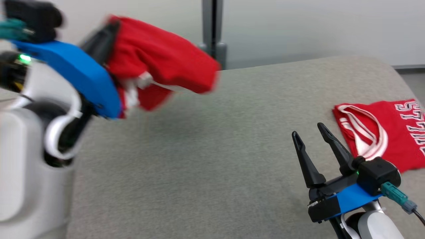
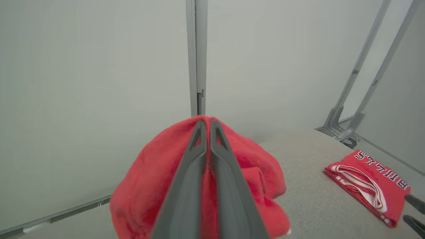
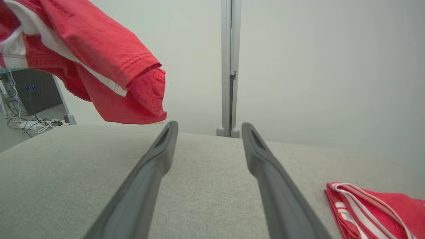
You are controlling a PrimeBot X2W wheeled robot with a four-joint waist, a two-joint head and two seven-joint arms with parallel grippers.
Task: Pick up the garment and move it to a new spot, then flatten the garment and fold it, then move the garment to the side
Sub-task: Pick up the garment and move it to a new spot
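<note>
The garment [image 1: 166, 59] is a crumpled red piece with white trim, hanging in the air above the far left of the grey padded table [image 1: 199, 149]. My left gripper [image 1: 114, 25] is shut on it, raised high at the upper left. In the left wrist view the fingers [image 2: 186, 186] press together with red garment [image 2: 149, 179] bunched around them. In the right wrist view the garment [image 3: 99, 43] dangles clear of the table top. My right gripper [image 1: 308, 130] stands open and holds nothing, low at the near right; its jaws are spread wide [image 3: 209, 125].
A second red jersey [image 1: 391, 132] with white trim and lettering lies folded at the table's right edge, just right of my right gripper. A grey post [image 1: 212, 30] stands behind the table's far edge. Slanted metal struts [image 2: 352, 96] rise at the far right.
</note>
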